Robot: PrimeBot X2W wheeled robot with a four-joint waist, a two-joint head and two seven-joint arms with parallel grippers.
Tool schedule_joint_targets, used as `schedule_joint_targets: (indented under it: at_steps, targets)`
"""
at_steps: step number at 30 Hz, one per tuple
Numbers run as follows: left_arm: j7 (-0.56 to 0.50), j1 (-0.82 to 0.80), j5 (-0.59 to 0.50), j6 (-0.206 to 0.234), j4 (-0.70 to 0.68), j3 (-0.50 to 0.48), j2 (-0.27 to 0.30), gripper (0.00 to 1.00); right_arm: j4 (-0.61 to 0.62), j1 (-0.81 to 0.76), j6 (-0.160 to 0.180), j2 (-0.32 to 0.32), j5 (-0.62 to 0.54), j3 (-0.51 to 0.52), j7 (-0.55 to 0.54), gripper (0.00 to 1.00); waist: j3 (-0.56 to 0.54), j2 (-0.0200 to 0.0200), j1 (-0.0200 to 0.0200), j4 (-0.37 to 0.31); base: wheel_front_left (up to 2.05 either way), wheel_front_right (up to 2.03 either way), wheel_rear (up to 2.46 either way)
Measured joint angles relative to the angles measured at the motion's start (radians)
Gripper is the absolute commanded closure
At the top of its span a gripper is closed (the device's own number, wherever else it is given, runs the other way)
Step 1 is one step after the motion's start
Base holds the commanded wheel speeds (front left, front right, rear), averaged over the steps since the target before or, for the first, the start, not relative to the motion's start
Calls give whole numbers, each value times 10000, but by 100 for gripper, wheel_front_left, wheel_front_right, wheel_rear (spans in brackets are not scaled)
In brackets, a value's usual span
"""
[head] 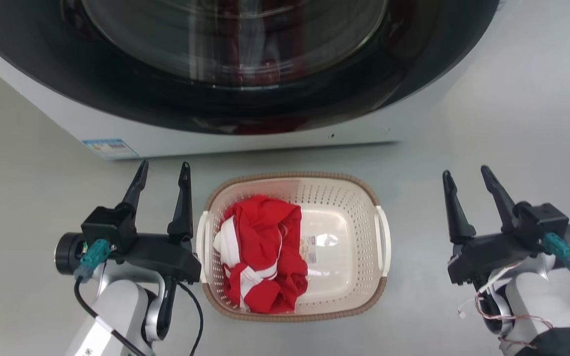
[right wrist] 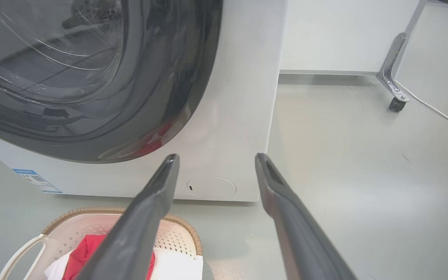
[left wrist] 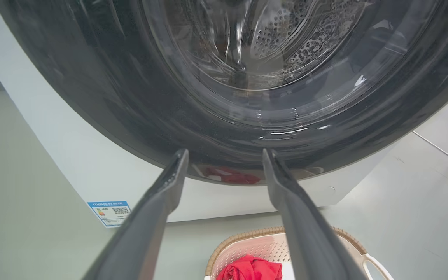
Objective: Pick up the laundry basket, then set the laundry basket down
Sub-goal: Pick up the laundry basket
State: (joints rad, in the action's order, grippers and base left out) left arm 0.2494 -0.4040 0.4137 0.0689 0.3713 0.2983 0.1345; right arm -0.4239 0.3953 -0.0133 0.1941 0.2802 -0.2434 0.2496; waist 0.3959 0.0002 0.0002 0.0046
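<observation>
- Left gripper (head: 164,167) is hovering just beside the basket's left handle, fingers spread wide, gripping nothing.
- Basket (head: 295,176) is sitting on the floor (head: 18,207) near the washer's (head: 245,143) front edge, holding a red-and-white garment (head: 260,252).
- Right gripper (head: 465,172) is hovering clear of the right handle, fingers spread wide, empty.
</observation>
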Motion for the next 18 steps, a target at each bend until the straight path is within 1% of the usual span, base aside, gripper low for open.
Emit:
schedule_joint_targets:
  at_steps: [5,8,16,18]
  targets:
    - [-102,-584,115,-165,414,-8,-88,0,-236,711,-151,-146,-182,-196,17,0,897,0,0,1,0,0,0]
    - [-150,-971,163,-180,619,-23,-104,0,-422,1163,-240,-163,-205,-251,27,0,1348,1,0,-3,0,0,0]
    - [-389,-2010,240,-623,1574,4,-98,0,-1336,2291,-403,-280,-343,-384,29,0,2430,1,0,-26,0,0,0]
    - [-525,-2233,282,-794,1860,21,-111,0,-1618,2480,-447,-280,-372,-460,31,0,2636,1,0,-31,0,0,0]
